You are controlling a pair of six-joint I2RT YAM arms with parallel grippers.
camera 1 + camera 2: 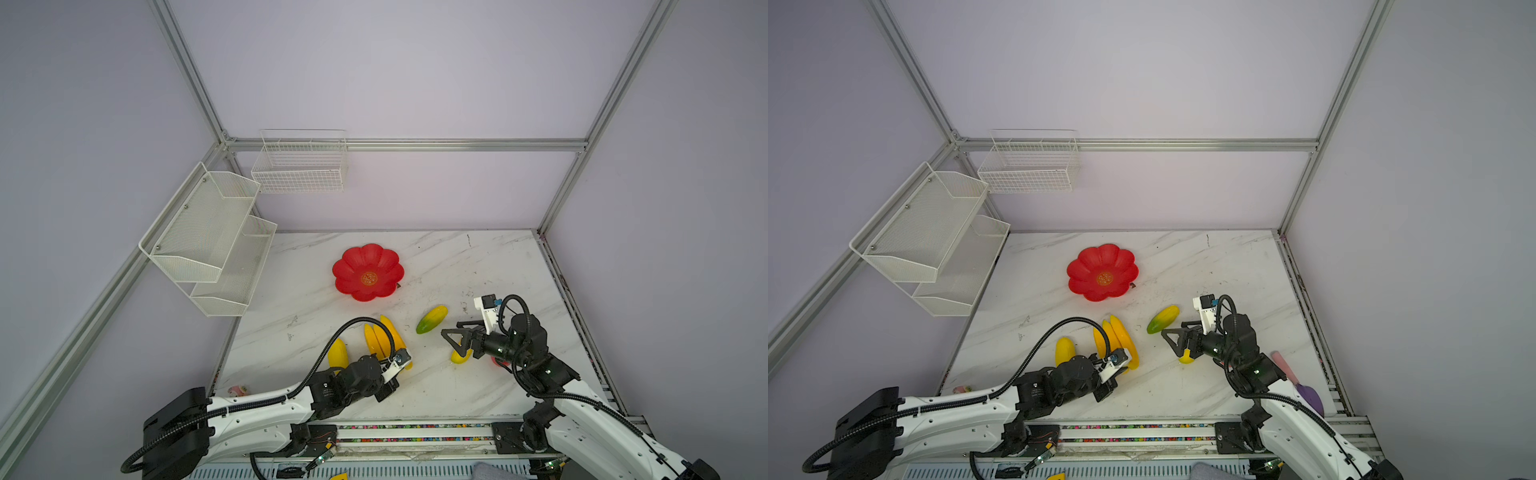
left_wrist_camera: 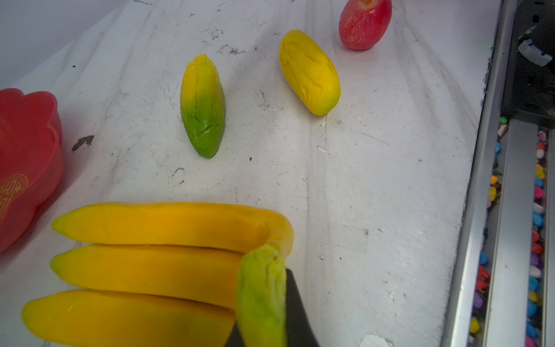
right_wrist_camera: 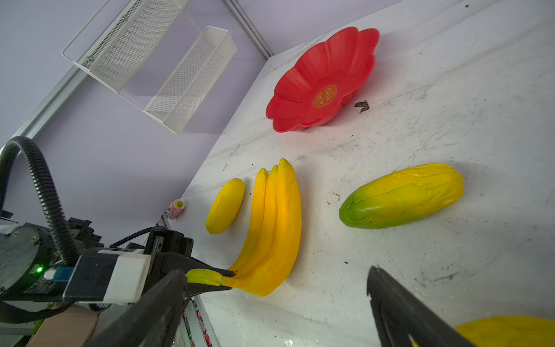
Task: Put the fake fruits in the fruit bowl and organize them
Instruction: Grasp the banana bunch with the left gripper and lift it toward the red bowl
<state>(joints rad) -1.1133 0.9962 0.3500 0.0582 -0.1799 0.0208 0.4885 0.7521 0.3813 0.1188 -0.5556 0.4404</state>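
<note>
**Clearances.** The left fingers (image 3: pixel 225 273) are closed on the green stem of the banana bunch (image 1: pixel 384 336). The bunch lies on the table (image 1: pixel 457 266) with its tips pointing away from those fingers, toward the fruit bowl (image 1: pixel 353 266). Bare table separates the tips from the bowl rim. The front rail (image 1: pixel 415 432) runs along the table edge near the left fingers.

The right fingers (image 1: pixel 451 334) are spread wide and hold nothing. They are poised over a yellow oval (image 1: pixel 460 356); they do not touch it. The yellow-green oval (image 1: pixel 432 319) lies just ahead of them. The red apple (image 2: pixel 365 24) lies behind them. A second yellow oval (image 1: pixel 337 353) lies beside the bunch, on the side away from the right fingers.

**Containers.** All fruits lie on the table outside the bowl. The mesh shelf (image 1: pixel 203 232) and wire basket (image 1: pixel 299 166) hang on the walls, well beyond the left fingers.
</note>
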